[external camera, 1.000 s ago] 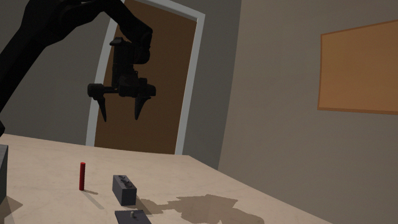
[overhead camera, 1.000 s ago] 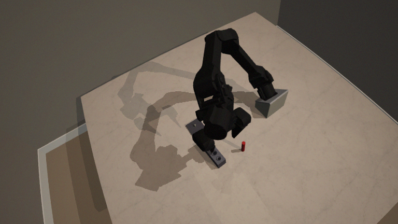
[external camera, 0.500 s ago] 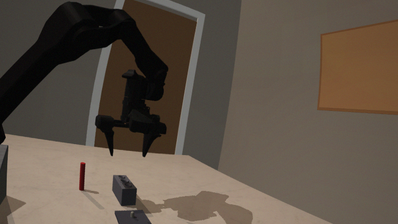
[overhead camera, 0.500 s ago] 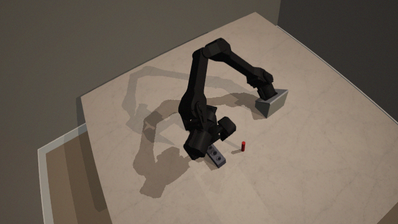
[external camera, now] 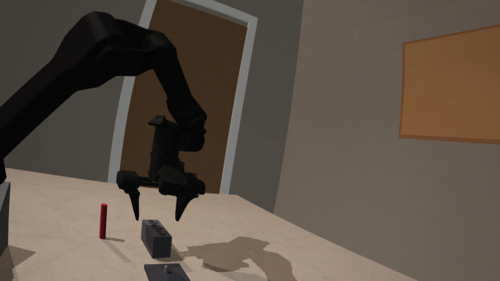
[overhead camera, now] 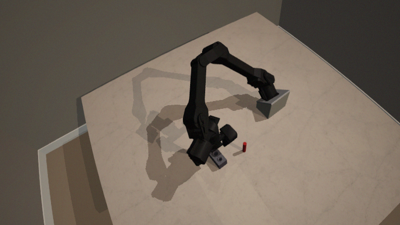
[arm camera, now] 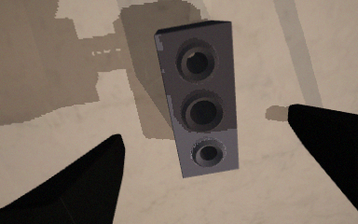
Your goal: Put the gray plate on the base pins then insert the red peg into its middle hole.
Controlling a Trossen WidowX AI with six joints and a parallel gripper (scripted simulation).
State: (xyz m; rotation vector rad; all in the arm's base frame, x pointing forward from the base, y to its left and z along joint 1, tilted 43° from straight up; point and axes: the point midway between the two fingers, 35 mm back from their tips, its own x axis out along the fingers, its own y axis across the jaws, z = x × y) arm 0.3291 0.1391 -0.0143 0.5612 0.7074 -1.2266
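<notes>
While gripper (external camera: 157,214) hangs just above gray plate (arm camera: 201,98), fingers spread wide, nothing held. Plate sits on table (overhead camera: 295,151), three holes up, not on base yet. Wrist view: plate dead centre between fingertips, long axis running near-to-far, fingers flanking long sides left and right, so straight drop should pinch across narrow width. Base (external camera: 165,272) lies just nearer exterior camera, one pin showing. Red peg (external camera: 103,220) stands upright left of plate, apart.
</notes>
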